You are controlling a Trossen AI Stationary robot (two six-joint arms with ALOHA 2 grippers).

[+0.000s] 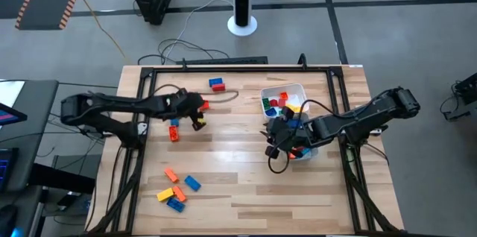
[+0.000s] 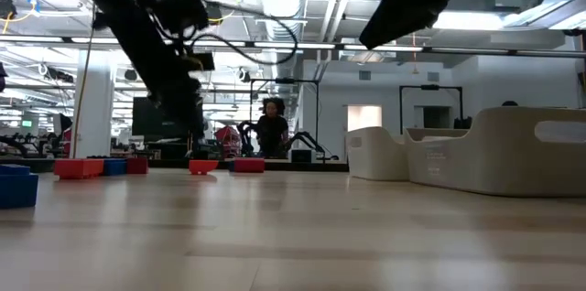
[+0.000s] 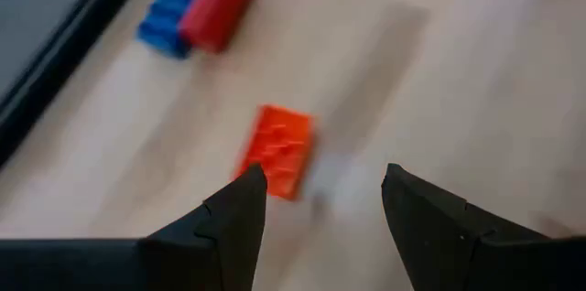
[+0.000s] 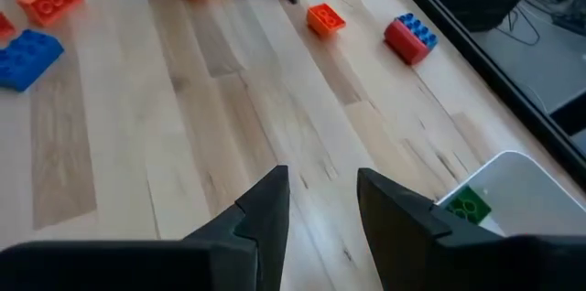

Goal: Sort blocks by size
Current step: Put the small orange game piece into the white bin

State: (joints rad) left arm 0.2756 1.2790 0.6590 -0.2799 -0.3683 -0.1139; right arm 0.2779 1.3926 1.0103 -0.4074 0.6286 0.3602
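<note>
The blocks lie scattered on the wooden table. An orange-red block [image 3: 277,151] [image 1: 203,105] lies flat just ahead of my left gripper [image 3: 320,181] [image 1: 198,118], which hovers open and empty beside it. Farther off lies a joined red and blue block [image 3: 197,7] [image 1: 216,84]. My right gripper [image 4: 320,181] [image 1: 279,141] hangs open and empty above bare wood, next to a tub corner [image 4: 499,186] holding a green block [image 4: 469,204]. A white tub [image 1: 262,92] at the far right holds several blocks.
An orange block [image 1: 174,135] and a blue one [image 1: 174,123] lie under the left arm. Several orange, blue and yellow blocks [image 1: 177,190] cluster at the near left. A second tub [image 1: 307,152] sits under the right wrist. Black rails [image 1: 339,103] frame the table.
</note>
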